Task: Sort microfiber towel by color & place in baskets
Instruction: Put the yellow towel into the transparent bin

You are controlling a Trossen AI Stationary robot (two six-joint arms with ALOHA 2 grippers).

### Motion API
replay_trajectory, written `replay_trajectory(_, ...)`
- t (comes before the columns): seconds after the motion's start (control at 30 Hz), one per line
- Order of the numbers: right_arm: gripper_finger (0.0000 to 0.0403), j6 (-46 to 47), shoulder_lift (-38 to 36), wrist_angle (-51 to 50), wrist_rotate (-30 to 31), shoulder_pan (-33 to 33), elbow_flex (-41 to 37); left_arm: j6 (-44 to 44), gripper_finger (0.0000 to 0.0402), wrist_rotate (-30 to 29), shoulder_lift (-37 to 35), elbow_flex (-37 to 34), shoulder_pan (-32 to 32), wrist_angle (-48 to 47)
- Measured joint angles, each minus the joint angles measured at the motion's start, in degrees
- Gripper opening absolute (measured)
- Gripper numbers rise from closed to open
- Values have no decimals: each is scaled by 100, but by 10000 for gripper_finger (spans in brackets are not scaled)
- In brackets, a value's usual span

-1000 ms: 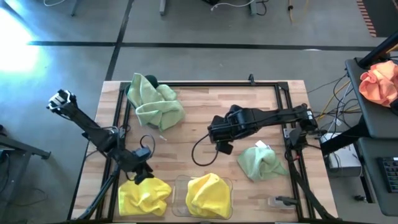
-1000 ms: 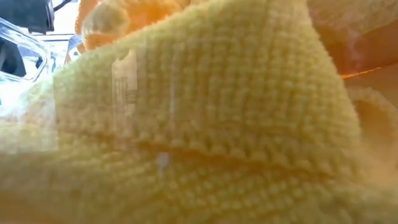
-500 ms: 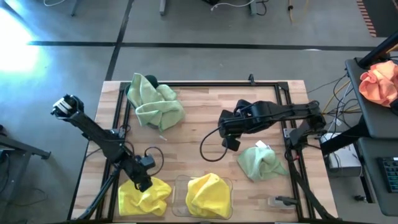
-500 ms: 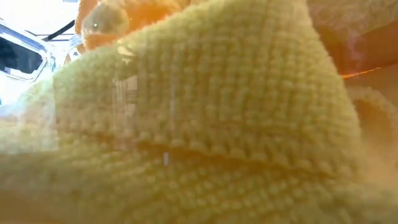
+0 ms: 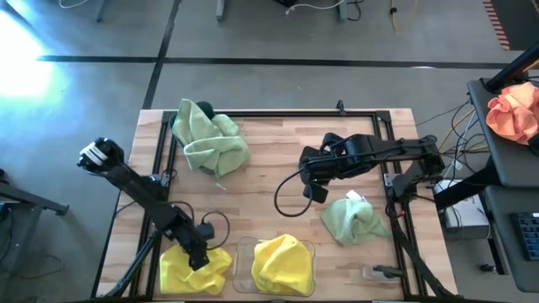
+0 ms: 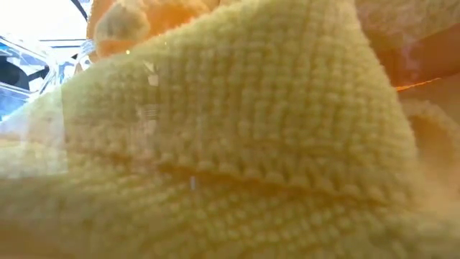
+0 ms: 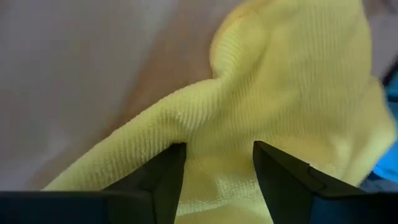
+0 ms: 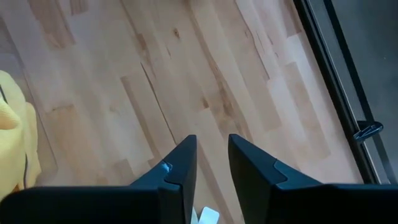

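Yellow towel at the counter's front-left corner: we are closing in.
Our left gripper (image 5: pixel 200 257) has fingers apart astride the yellow towel (image 7: pixel 280 118); next, pinch it and carry it to the clear basket (image 5: pixel 242 252).

Nothing readable is showing anywhere; the small white tag on one green towel (image 5: pixel 354 220) seems blank.

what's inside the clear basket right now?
One bright yellow towel, bunched, fills the clear basket; it also fills the low view. Whatever lies beneath it, including the basket floor, is covered. A second yellow towel lies outside, under the left gripper.
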Motion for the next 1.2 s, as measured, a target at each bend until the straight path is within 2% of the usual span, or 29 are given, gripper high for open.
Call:
replay_trajectory(0.17, 90, -28, 2, 0, -42, 0, -2, 13, 199, 103, 472, 48, -2, 748)
replay_trajectory(0.53, 83, -112, 2, 0, -184, 0, -2, 158, 206, 48, 1100, 459, 2, 778)
replay_trajectory(0.87, 84, -208, 2, 0, -197, 0, -2, 58, 155, -325, 1112, 576, 10, 309)
replay_trajectory(1.2, 78, -214, 2, 0, -197, 0, -4, -9, 97, -1075, 1110, 590, 13, 68)
